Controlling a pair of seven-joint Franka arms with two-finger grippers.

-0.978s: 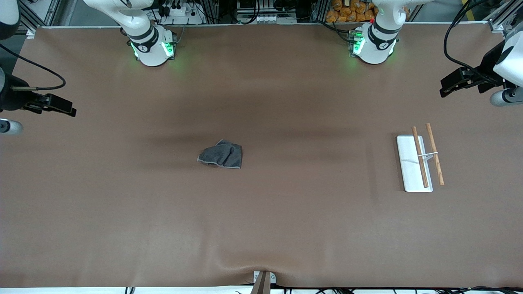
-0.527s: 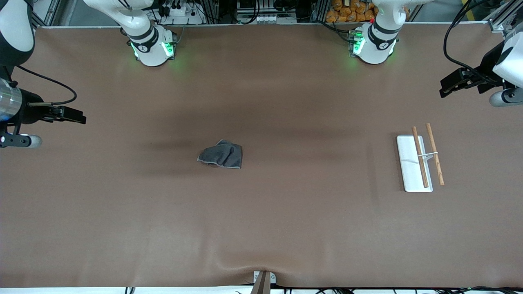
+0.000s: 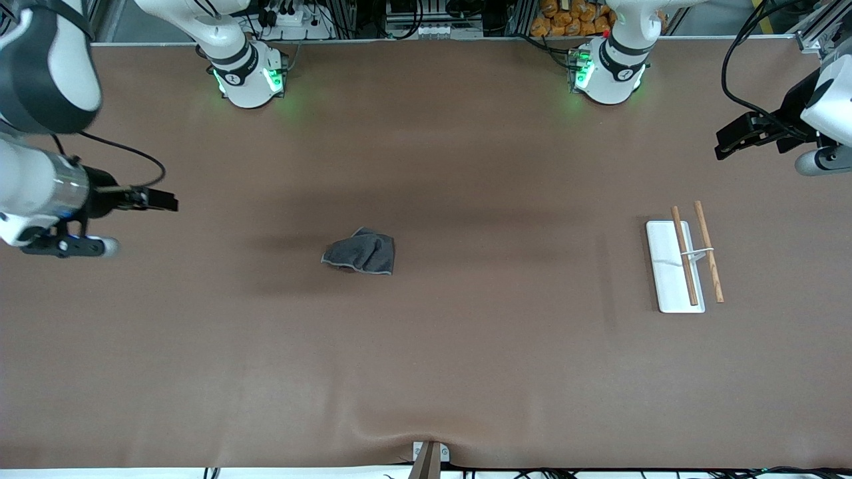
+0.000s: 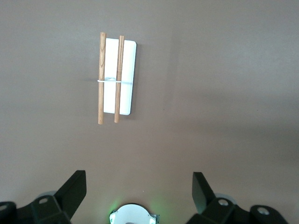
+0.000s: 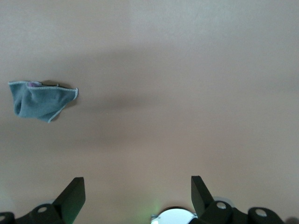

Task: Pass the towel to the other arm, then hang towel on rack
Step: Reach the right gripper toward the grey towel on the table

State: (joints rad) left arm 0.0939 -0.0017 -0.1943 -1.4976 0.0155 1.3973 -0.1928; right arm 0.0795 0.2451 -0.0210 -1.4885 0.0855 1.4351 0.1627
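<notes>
The dark grey towel (image 3: 360, 253) lies crumpled on the brown table near its middle, toward the right arm's end; it also shows in the right wrist view (image 5: 41, 101). The rack (image 3: 685, 261), a white base with two wooden rods, stands upright toward the left arm's end and shows in the left wrist view (image 4: 115, 77). My right gripper (image 3: 163, 200) is open and empty, up over the table at the right arm's end, apart from the towel. My left gripper (image 3: 729, 143) is open and empty, up over the table at the left arm's end.
The two arm bases (image 3: 249, 73) (image 3: 609, 70) stand along the table's back edge. A small bracket (image 3: 429, 456) sits at the table's front edge, where the brown mat bulges slightly.
My right gripper has moved over the table toward the towel. The left arm, the towel and the rack have barely moved.
</notes>
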